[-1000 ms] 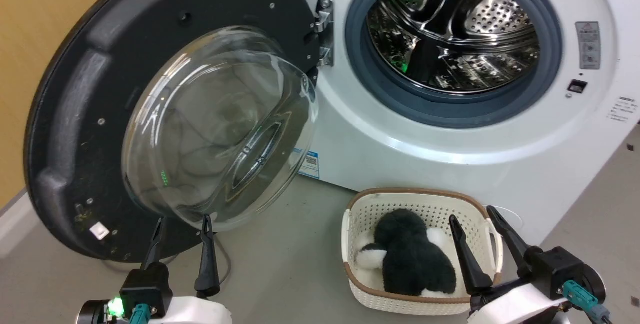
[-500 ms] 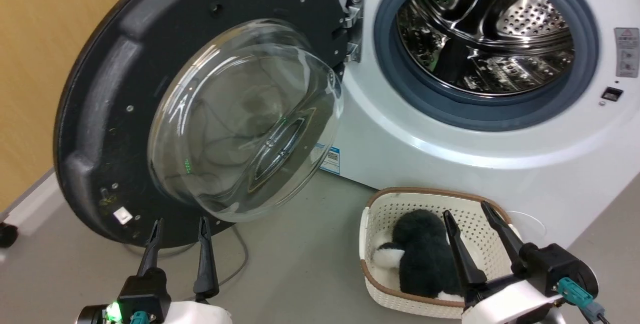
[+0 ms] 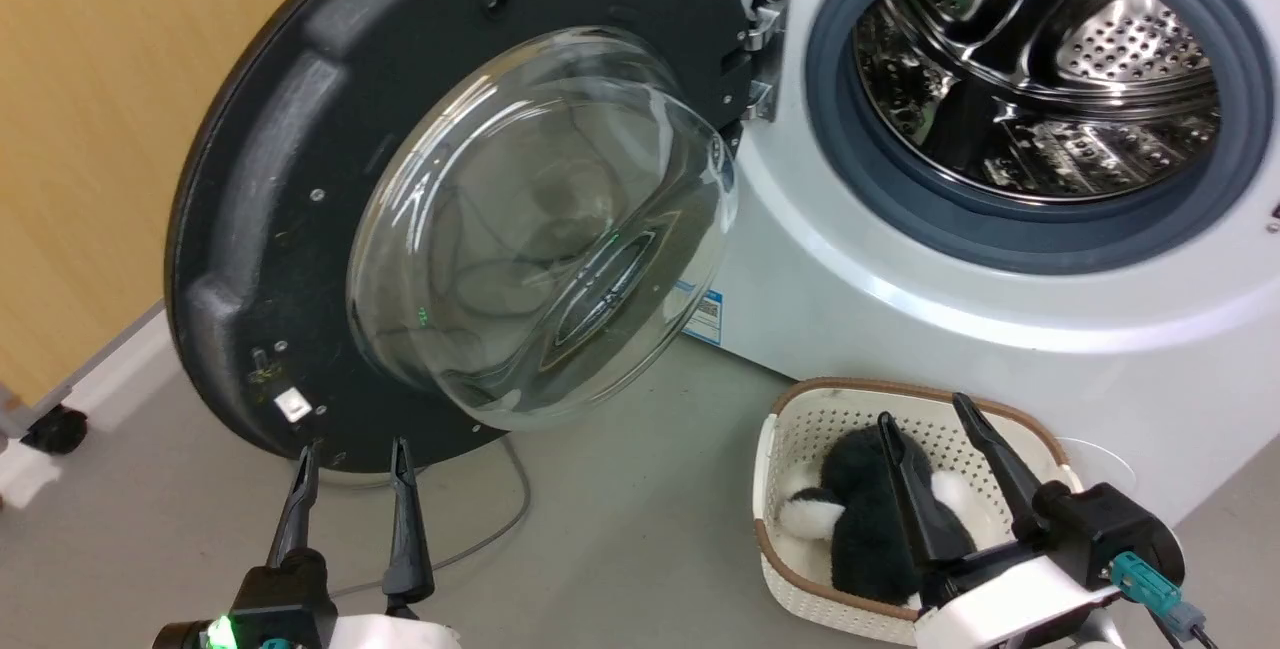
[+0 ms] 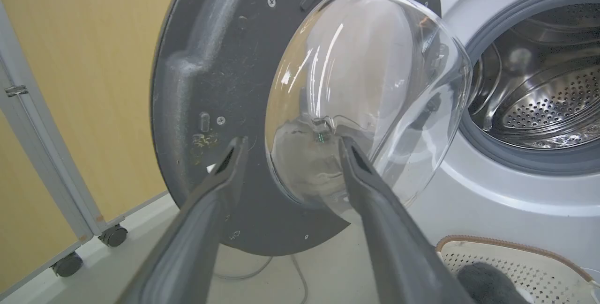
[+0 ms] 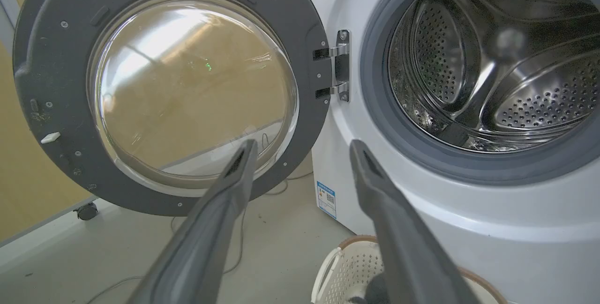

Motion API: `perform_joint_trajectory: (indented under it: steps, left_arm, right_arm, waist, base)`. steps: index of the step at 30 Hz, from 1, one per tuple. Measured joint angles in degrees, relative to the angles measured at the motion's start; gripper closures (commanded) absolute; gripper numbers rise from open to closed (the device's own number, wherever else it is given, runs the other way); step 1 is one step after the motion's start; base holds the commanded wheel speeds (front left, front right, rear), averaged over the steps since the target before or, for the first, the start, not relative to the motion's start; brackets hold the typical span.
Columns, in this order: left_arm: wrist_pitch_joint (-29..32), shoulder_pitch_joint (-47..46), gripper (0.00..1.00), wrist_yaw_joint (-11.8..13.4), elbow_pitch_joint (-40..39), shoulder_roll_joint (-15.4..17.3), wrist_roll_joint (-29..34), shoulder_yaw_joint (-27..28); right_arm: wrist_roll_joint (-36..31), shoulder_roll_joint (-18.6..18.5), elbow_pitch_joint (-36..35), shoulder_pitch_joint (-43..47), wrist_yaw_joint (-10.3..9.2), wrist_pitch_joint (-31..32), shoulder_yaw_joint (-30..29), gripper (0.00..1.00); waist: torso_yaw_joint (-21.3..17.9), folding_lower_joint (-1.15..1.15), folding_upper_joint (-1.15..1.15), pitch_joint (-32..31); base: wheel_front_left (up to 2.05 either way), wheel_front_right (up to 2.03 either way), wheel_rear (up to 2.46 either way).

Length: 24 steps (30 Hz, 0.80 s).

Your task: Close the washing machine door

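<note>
— Nearest on the left?
— Left gripper (image 3: 352,447), fingers spread and holding nothing, pointing at the low edge of the washing machine door (image 3: 270,209). Apparently just short of it; hard to tell about touching.
— And nearest on the right?
— Right gripper (image 3: 923,409), fingers also spread and empty, hanging over the cream basket (image 3: 775,449) with a black-and-white plush toy (image 3: 860,539) inside. Basket on the floor (image 3: 620,549), just before the washing machine (image 3: 900,329).
— Place of the door?
— Standing wide open on the left, glass bowl (image 3: 540,229) bulging toward the near side, hung on the metal hinge (image 3: 762,59) at its right edge. Farther right, the open steel drum (image 3: 1040,79) inside the grey gasket (image 3: 840,169). Behind the door, a yellow wall (image 3: 90,129).
— How to do the closing well?
— Probably best with the left gripper. Go around the far-left edge of the black rim, well away from the hinge, for the longest lever. Push on the plastic rim from behind, never on the glass. Follow the arc toward the right with one steady push. Keep the right gripper low and out of the sweep, and mind the basket near the door's path. Finish with a firm press at the gasket, likely needed for the latch.
</note>
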Motion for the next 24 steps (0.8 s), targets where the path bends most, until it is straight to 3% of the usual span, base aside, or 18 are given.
perform_joint_trajectory:
  steps: [16,17,18,19,20,24]
  left_arm:
    - [-1.7,0.34,0.0,0.7,-0.01,0.0,-0.64,-0.53]
    - [-1.94,0.35,0.09,0.6,-0.16,0.01,-1.18,-0.67]
    - [-1.99,0.4,0.62,0.26,-0.38,0.01,-2.29,-0.78]
    - [-1.99,0.4,0.95,0.2,-0.57,0.01,-2.77,-0.83]
    - [-1.99,0.4,1.0,-0.04,-0.75,0.01,-2.94,-0.96]
    - [-2.0,0.46,1.0,-0.73,-1.55,0.0,-2.96,-0.88]
  right_arm:
    - [1.1,-0.13,1.05,-0.32,0.0,-1.77,0.88,0.0]
    - [1.23,-0.16,1.11,-0.36,0.0,-1.78,0.92,0.0]
    - [1.35,-0.18,1.14,-0.4,0.0,-1.78,0.98,0.0]
    - [1.42,-0.22,1.18,-0.4,0.0,-1.79,1.01,0.0]
    - [1.42,-0.3,1.18,-0.42,0.0,-1.8,1.01,0.0]
    - [1.42,-0.56,1.15,-0.48,0.0,-2.02,1.01,0.0]
  waist:
    - [3.84,0.0,0.0,0.38]
    - [4.0,0.0,0.0,0.46]
    - [4.05,0.0,0.0,0.52]
    - [4.06,0.0,0.0,0.58]
    - [4.06,0.0,0.0,0.67]
    - [4.04,0.0,0.0,0.91]
  base:
    - [0.0,0.0,0.0]
    - [0.0,0.0,0.0]
    - [0.0,0.0,0.0]
    - [0.0,0.0,0.0]
    - [0.0,0.0,0.0]
    - [0.0,0.0,0.0]
